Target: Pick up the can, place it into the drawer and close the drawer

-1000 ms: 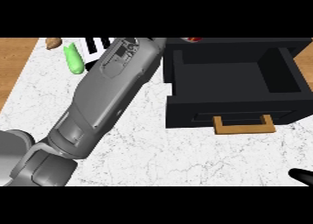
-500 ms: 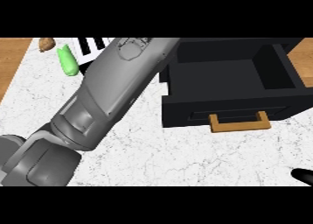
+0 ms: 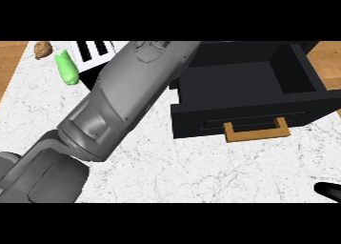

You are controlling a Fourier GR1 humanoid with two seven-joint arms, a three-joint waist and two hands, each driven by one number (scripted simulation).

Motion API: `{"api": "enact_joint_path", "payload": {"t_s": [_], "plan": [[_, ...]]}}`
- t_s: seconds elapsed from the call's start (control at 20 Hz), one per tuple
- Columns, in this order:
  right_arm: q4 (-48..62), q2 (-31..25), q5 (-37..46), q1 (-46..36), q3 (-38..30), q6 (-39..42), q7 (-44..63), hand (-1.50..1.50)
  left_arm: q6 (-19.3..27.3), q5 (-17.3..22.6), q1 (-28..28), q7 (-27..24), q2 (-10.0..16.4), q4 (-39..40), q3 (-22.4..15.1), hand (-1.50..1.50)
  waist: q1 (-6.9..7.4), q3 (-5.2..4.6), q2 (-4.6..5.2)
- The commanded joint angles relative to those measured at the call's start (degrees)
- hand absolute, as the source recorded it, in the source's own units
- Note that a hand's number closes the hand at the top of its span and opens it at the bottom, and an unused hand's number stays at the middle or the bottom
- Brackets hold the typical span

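— What is changing for us?
— Our left forearm is swinging right; its far end is now crossing the far left corner of the open drawer (handle facing us).
— And the left hand?
— It is lying beyond the far edge of view, so we cannot tell how open it is or whether it is holding the can. The can is not showing; we are guessing it is heading for the drawer. Our right hand is barely peeking in near right.
— The surface?
— We are working over a white marbled counter edged by wood; a green vegetable, a brown lump and a white and black toaster are lying far left.
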Motion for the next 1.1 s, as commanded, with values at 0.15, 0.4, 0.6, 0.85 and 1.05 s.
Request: {"api": "enact_joint_path", "payload": {"t_s": [0.15,0.4,0.6,0.85,1.05], "plan": [[2.16,-0.75,0.30,-2.02,0.29,0.20,-0.31,-1.50,6.12,2.91,-1.75,0.09,0.00,1.73,-3.79,-1.50,-0.96,0.04,0.08],[0.21,-4.41,4.09,-2.76,1.06,2.24,-1.18,-1.50,5.61,4.49,-2.82,-2.14,0.00,3.41,-2.44,-1.50,-0.86,0.00,0.31],[4.12,-7.29,9.23,-7.04,2.90,3.28,-4.84,-1.50,6.03,6.75,-1.35,-4.67,-0.01,3.09,-1.99,-1.50,-0.68,0.01,0.79],[5.48,-9.52,18.45,-7.05,8.02,4.37,-7.97,-1.50,5.93,10.05,-1.01,-5.94,-0.01,1.89,-0.65,-1.50,0.29,-0.04,0.47],[10.65,-12.20,27.00,-12.35,11.21,3.24,-9.49,-1.50,6.43,11.18,-3.89,-5.21,-0.01,3.61,0.50,-1.50,1.45,-0.07,0.71]]}}
